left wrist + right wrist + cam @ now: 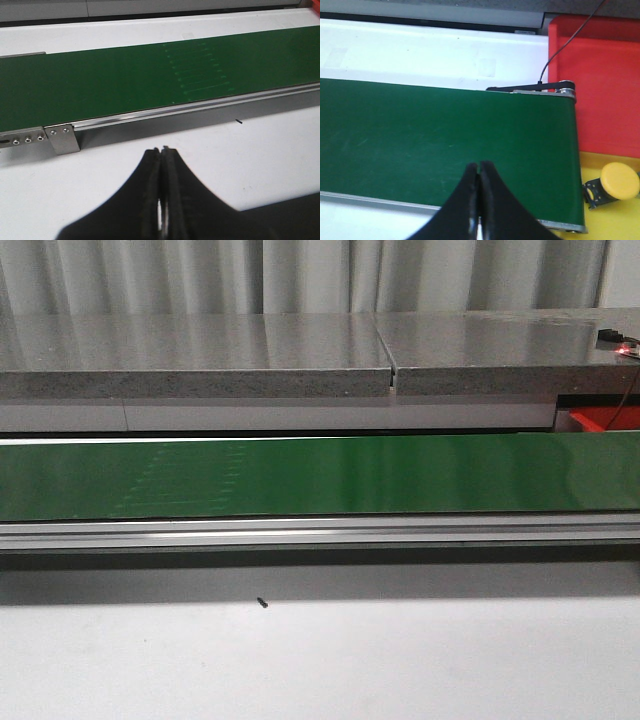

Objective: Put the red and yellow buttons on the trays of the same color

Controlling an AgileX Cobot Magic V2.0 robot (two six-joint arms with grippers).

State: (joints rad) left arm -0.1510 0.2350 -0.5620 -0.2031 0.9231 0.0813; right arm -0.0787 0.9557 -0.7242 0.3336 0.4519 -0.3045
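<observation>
Front view: green belt (320,477) runs full width across the white surface (320,660), with a metal rail (320,532) along its near edge. Small dark speck (262,603) lies on the surface in front of the rail. Neither hand shows in this view.

Left hand (162,152): fingers pressed together, nothing between them, over bare white surface near the belt's near rail.

Right hand (479,167): fingers pressed together, nothing held, over the belt near its end.

Yellow button (619,180) sits on the yellow tray (610,220), just beside belt end. Red tray (600,85) adjoins the yellow tray; a thin black cable (565,42) crosses it.
</observation>
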